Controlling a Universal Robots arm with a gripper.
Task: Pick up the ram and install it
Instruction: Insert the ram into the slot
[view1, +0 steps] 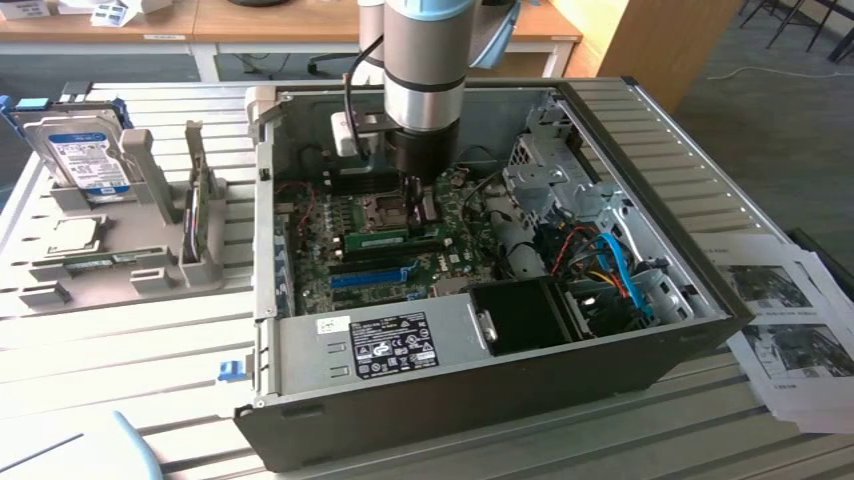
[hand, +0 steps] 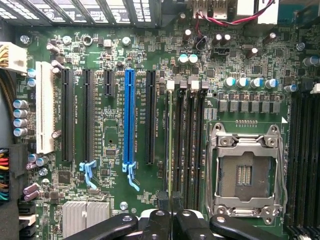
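Ram (view1: 395, 240) pinched on edge over the board (hand: 115, 60)
My gripper (hand: 171, 207) squeezes its thin end, fingers nearly together, so it stands upright, lined up with the black memory slots (hand: 189, 145) beside the socket (hand: 245, 170).

The arm (view1: 424, 45) is a smooth grey-silver tube, with a light blue cap (view1: 498, 38) on the joint beside it. Towards the tool the tube ends in a bright metal ring (view1: 424, 100), followed by a black cylindrical wrist section (view1: 424, 150). A small white box (view1: 348, 135) sits on the side of this black section, and a black cable (view1: 350, 88) runs along the tube down to it. The gripper (view1: 426, 210) is slim and dark, far narrower than the wrist above it. In the wrist view its black fingers (hand: 165, 206) are flanked by curved black linkage bars (hand: 107, 226), joined by round silver pins (hand: 127, 218).
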